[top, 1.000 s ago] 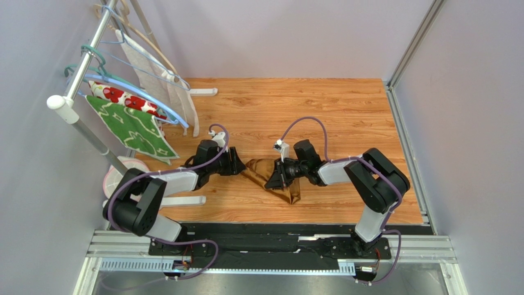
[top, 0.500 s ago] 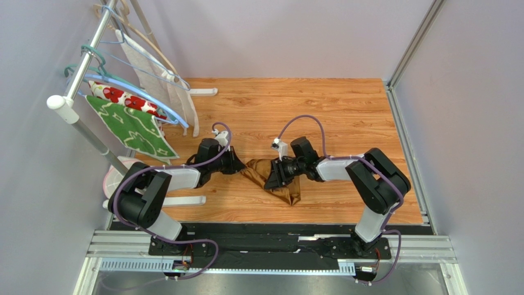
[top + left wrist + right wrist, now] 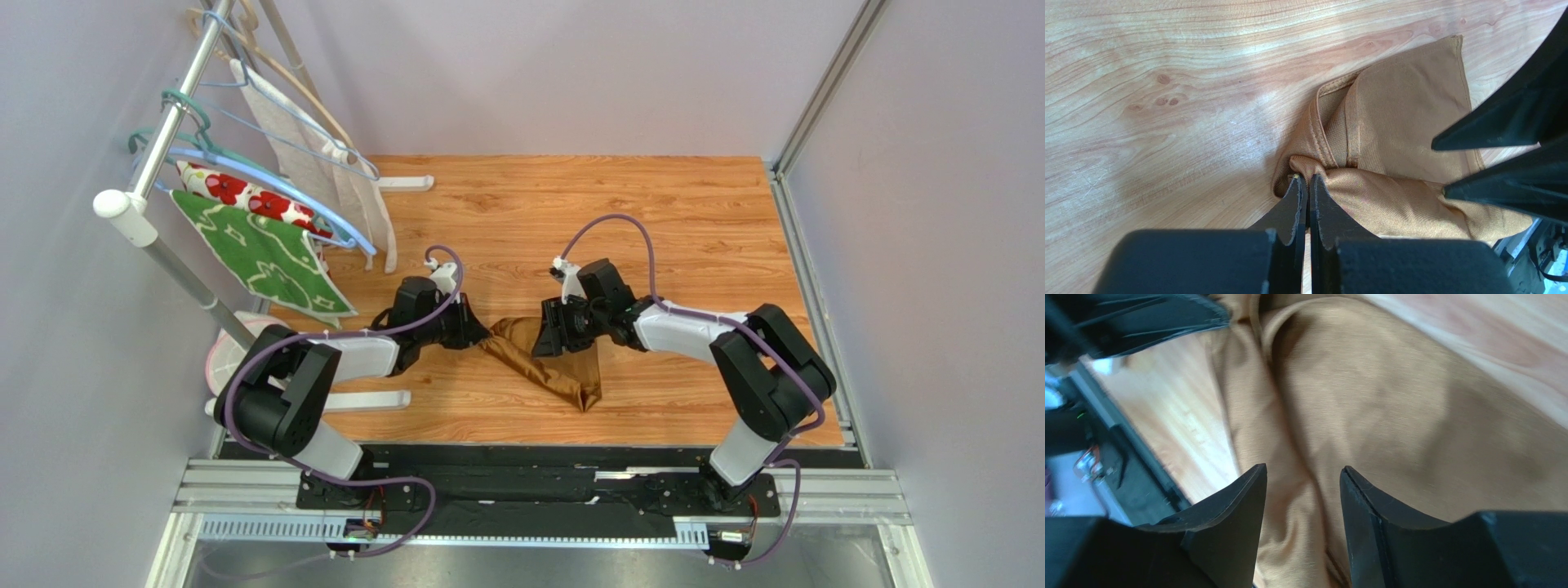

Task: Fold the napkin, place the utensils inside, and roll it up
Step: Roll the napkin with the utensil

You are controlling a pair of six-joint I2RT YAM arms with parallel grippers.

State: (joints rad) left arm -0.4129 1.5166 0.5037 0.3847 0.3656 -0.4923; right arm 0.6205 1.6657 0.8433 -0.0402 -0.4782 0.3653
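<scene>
Item: napkin (image 3: 558, 374) – bunched, creased heap on wood tabletop (image 3: 687, 233), lying between both sets of jaws
My left gripper (image 3: 1308, 187) – jaws clenched, pinching cloth edge at tips; rest of cloth spreads beyond them
My right gripper (image 3: 1301, 478) – jaws released, cloth directly under gap
Progress, my judgement: no fold made, no utensils visible to me, rolling not begun; whole task left

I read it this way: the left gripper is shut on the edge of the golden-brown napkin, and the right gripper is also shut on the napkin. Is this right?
Not entirely. The left gripper is indeed shut on the edge of the napkin. The right gripper, however, is open: the right wrist view shows its jaws standing apart over the cloth and gripping nothing.
</scene>
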